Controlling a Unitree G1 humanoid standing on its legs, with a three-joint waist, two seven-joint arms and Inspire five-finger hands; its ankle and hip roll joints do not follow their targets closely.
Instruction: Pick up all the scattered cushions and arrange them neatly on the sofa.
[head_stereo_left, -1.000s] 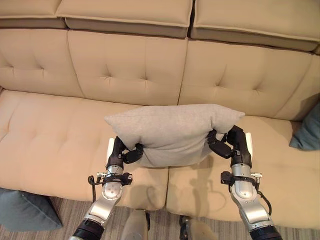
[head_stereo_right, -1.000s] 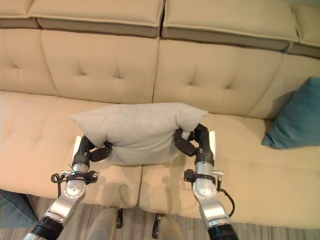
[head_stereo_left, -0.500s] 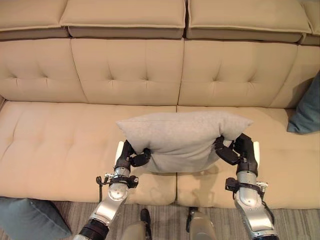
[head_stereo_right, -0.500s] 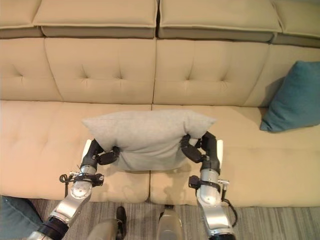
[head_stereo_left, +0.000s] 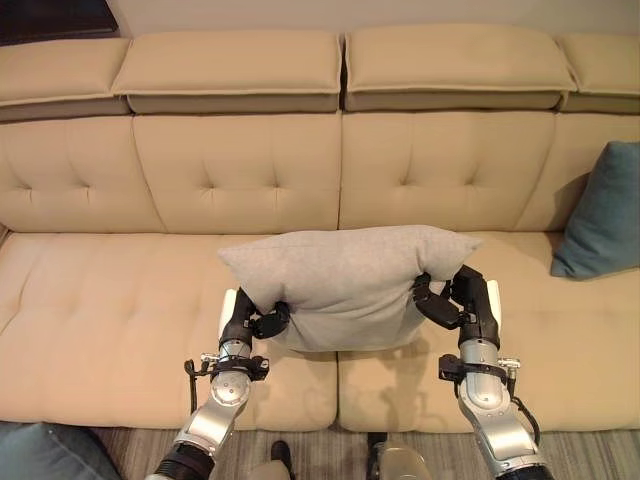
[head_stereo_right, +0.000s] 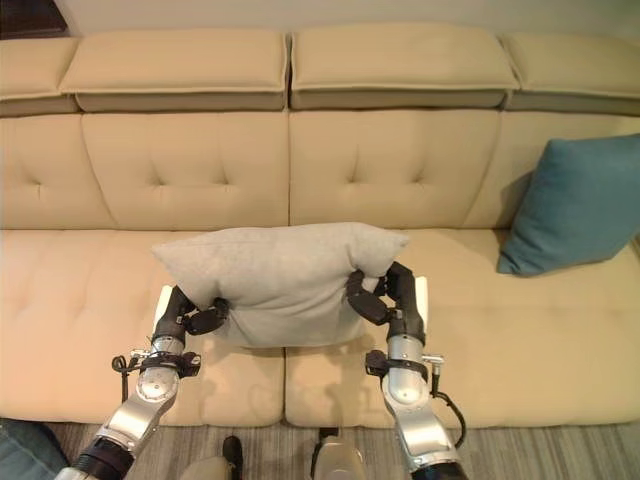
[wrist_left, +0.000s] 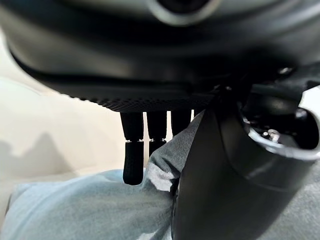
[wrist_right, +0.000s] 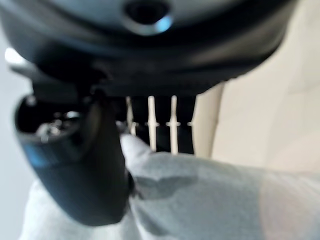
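Note:
A light grey cushion hangs above the middle of the beige sofa, held between both hands. My left hand pinches its lower left corner, and my right hand pinches its lower right corner. In the left wrist view the thumb and fingers close on grey cloth. The right wrist view shows the same pinch on the cushion. A teal cushion leans upright against the sofa's backrest at the far right.
Another teal cushion lies on the floor at the lower left, before the sofa. The sofa seat to the left of the grey cushion is bare. A striped grey carpet runs along the sofa's front edge.
The whole picture has shifted down, so the camera has moved and more of the sofa's back shows. Both hands keep their hold on the grey cushion.

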